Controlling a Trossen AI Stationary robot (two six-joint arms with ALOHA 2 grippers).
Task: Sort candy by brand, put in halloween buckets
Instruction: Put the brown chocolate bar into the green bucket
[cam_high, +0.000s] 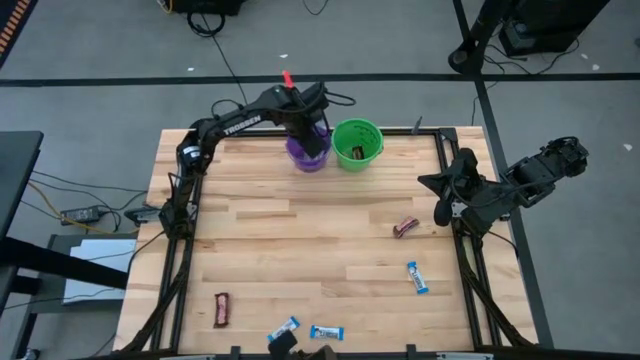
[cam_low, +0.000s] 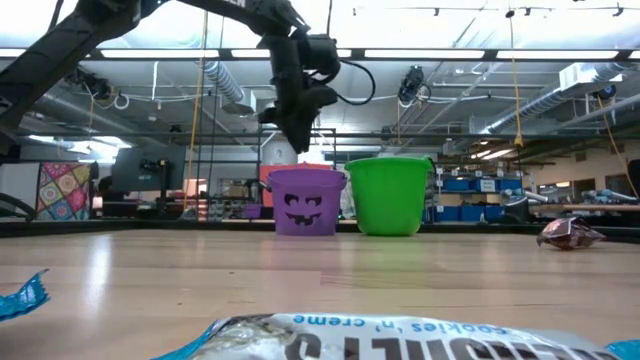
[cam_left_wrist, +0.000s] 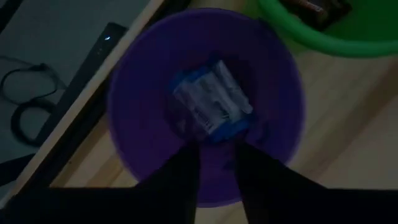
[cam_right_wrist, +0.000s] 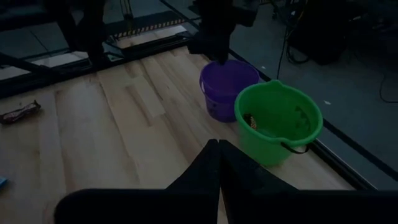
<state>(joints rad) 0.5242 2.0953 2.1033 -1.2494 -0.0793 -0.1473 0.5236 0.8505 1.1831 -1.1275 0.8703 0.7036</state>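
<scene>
My left gripper (cam_left_wrist: 216, 165) hangs open above the purple bucket (cam_high: 308, 152), fingers pointing down into its mouth, as the low view (cam_low: 300, 140) shows. Blue-and-white candy (cam_left_wrist: 211, 102) lies on that bucket's floor, apart from the fingers. The green bucket (cam_high: 357, 143) stands right beside it with dark-wrapped candy (cam_right_wrist: 250, 120) inside. On the table lie two maroon bars (cam_high: 405, 228) (cam_high: 221, 310) and three blue-and-white bars (cam_high: 417, 277) (cam_high: 284, 329) (cam_high: 326, 332). My right gripper (cam_high: 443, 190) waits shut at the table's right edge (cam_right_wrist: 217, 149).
Both buckets stand near the far edge of the wooden table (cam_high: 300, 250), whose middle holds nothing. A black frame rail (cam_high: 455, 230) runs along the right side by my right arm. In the low view a blue-and-white wrapper (cam_low: 350, 340) lies close to the camera.
</scene>
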